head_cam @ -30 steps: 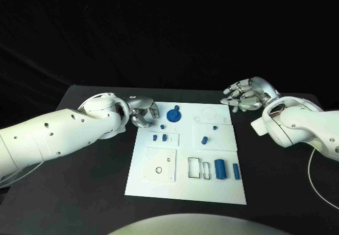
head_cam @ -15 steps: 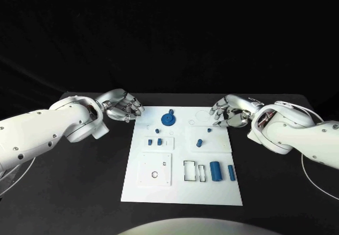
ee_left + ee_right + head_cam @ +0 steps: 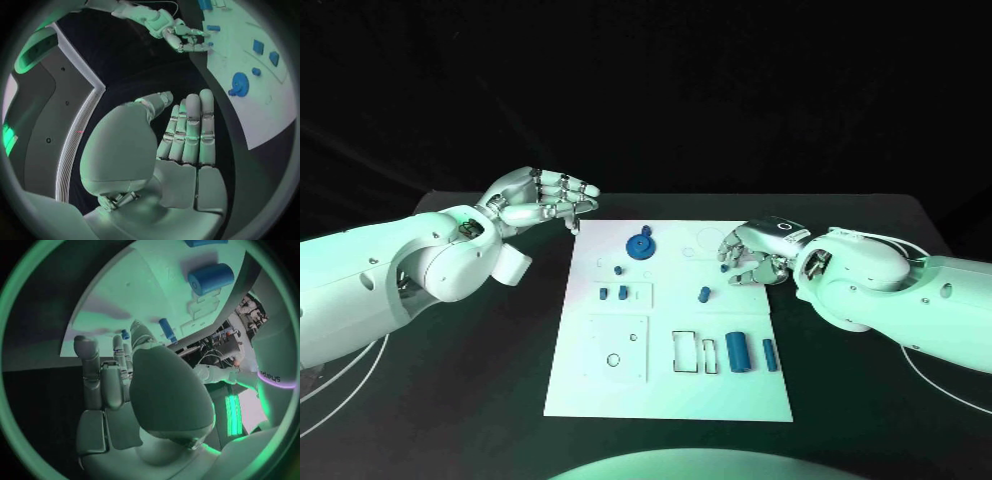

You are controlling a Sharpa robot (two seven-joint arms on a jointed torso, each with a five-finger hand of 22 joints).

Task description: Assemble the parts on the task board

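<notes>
The task board lies in the middle of the tabletop, its long axis running away from the robot, with blue parts spread over it. The right hand is held over the board's right edge, fingers loosely curled downward and nothing seen in them. Just inward of it lies a small blue peg, tilted a little on the board; nearer the robot and to the right, a blue cylinder lies with its long axis along the board's length. The left hand is raised beyond the board's far left corner, off the board, fingers straight and together, nothing held. The blue disc lies on the far part of the board, between the two hands and somewhat closer to the left one. The peg is judged to be the right hand's to take, since it lies well apart from the left hand.
</notes>
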